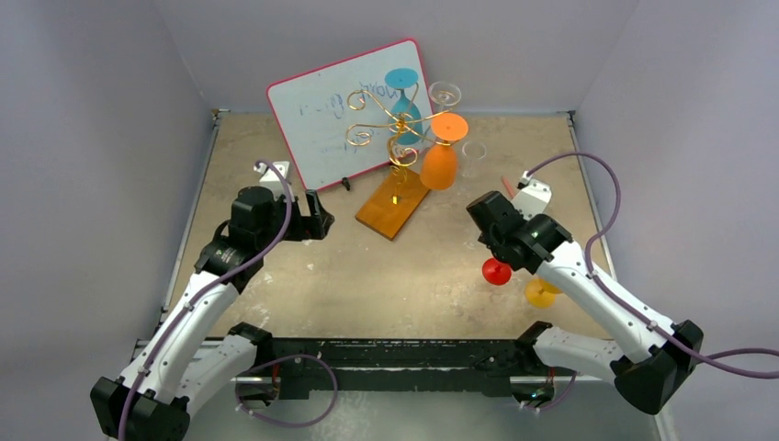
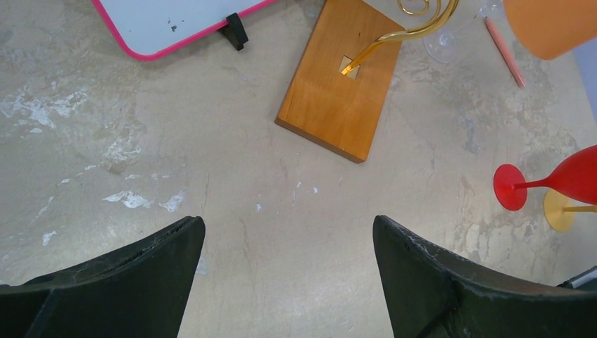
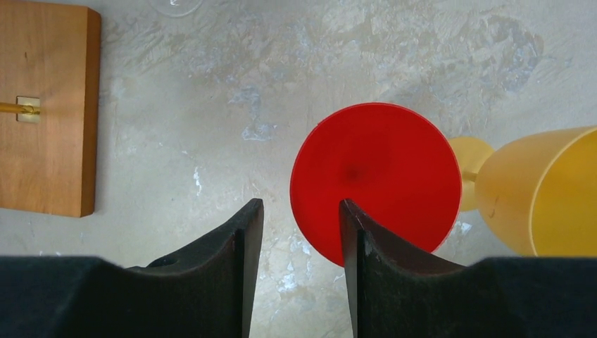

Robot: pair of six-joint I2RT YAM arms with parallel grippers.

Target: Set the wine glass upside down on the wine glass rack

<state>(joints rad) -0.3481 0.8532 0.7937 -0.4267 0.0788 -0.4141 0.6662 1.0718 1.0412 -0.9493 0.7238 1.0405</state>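
The gold wire rack [image 1: 397, 124] stands on its wooden base [image 1: 390, 209], which also shows in the left wrist view [image 2: 338, 84] and the right wrist view [image 3: 42, 105]. An orange glass [image 1: 441, 161], a blue glass [image 1: 405, 96] and a clear glass [image 1: 445, 94] hang on it upside down. A red wine glass [image 1: 497, 271] is on the table; its foot, stem and bowl show in the left wrist view [image 2: 508, 186]. My right gripper [image 3: 301, 205] hovers over it [image 1: 490, 248], open, with part of its bowl showing between the fingers. The red round face [image 3: 376, 176] reaches beyond the right fingertip. My left gripper [image 2: 288, 220] is wide open and empty [image 1: 321, 216].
A yellow glass [image 1: 540, 294] sits right beside the red one [image 3: 542, 190]. A pink-framed whiteboard [image 1: 344, 115] stands behind the rack. A clear glass [image 1: 474, 152] and a pink stick [image 2: 503, 49] are right of the rack. Grey walls close in the table.
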